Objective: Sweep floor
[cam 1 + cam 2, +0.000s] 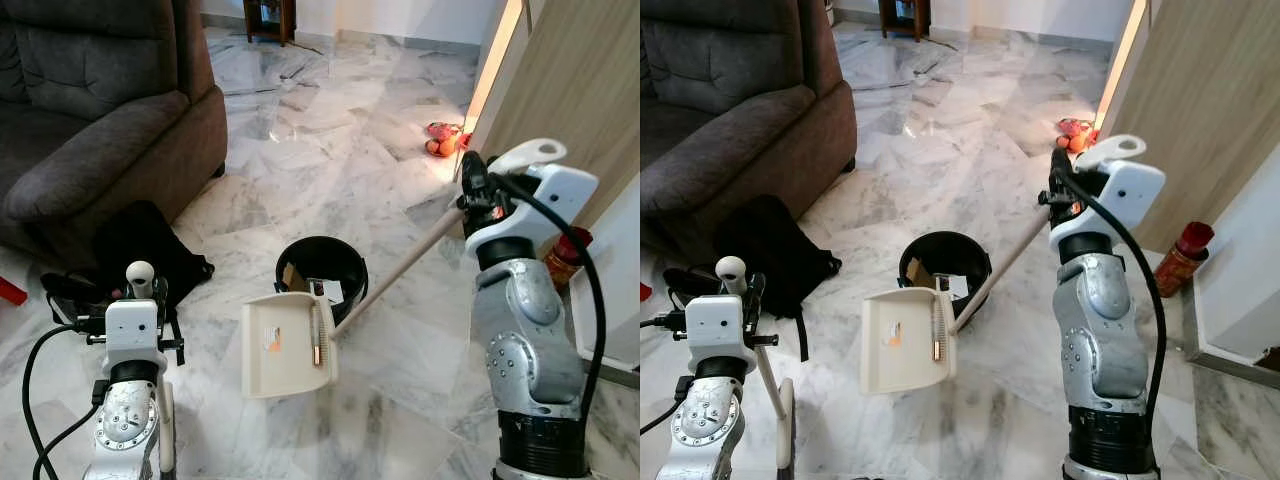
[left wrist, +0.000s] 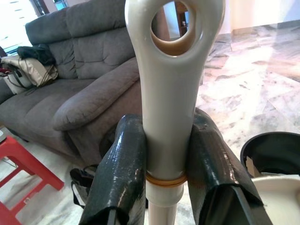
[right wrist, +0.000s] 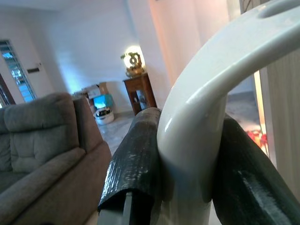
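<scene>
My left gripper (image 1: 148, 292) is shut on the cream broom handle (image 2: 171, 93) just below its loop end, and the stick (image 1: 166, 430) runs down beside my left arm. Raised at the right, my right gripper (image 1: 472, 186) is shut on the top of the long cream dustpan handle (image 1: 400, 275). That handle slopes down to the cream dustpan (image 1: 285, 345), which is tilted up with its open face toward me against the front rim of the black bin (image 1: 322, 262). Paper and cardboard scraps lie inside the bin. The broom head is hidden.
A grey sofa (image 1: 90, 120) stands at the left with a black bag (image 1: 140, 245) on the floor before it and a red stool (image 1: 8, 290) at the edge. A wooden door (image 1: 570, 90), a red bottle (image 1: 565, 258) and orange items (image 1: 443, 138) lie at the right. Marble floor stretches ahead.
</scene>
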